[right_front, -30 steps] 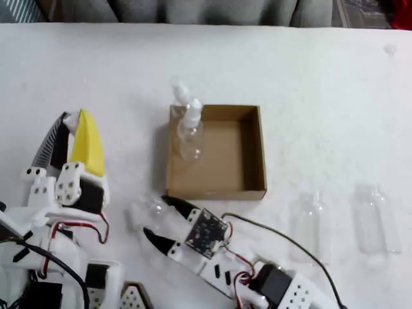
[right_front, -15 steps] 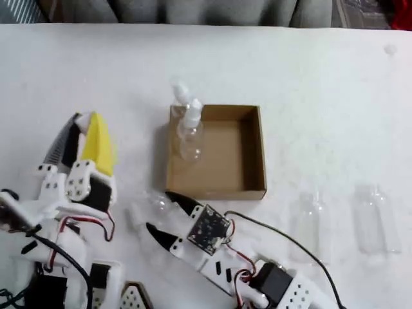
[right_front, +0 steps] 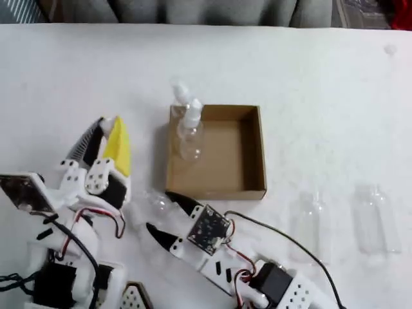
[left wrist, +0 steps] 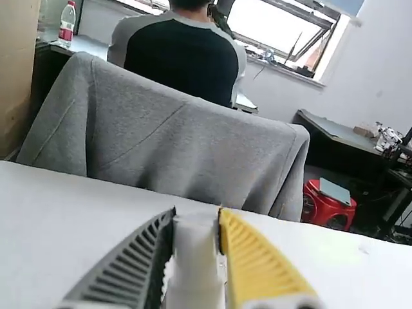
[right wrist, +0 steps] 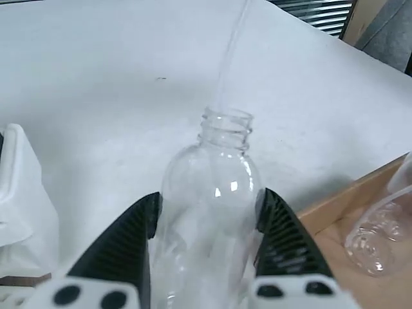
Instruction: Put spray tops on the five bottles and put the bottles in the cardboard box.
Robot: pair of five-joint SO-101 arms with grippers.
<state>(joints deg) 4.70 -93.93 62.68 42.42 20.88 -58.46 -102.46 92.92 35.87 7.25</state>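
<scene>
Your right gripper [right wrist: 209,198] clamps the open-necked bottle [right wrist: 207,225] at seven o'clock of the cardboard box [right_front: 219,192]. Your left gripper [left wrist: 196,214], at the box's nine o'clock, pinches a white spray top [left wrist: 193,264].

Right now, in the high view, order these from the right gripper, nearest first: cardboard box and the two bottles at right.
1. Cardboard box, just beyond the right gripper.
2. Inner bottle, right of the box.
3. Outer bottle, farthest right.
</scene>
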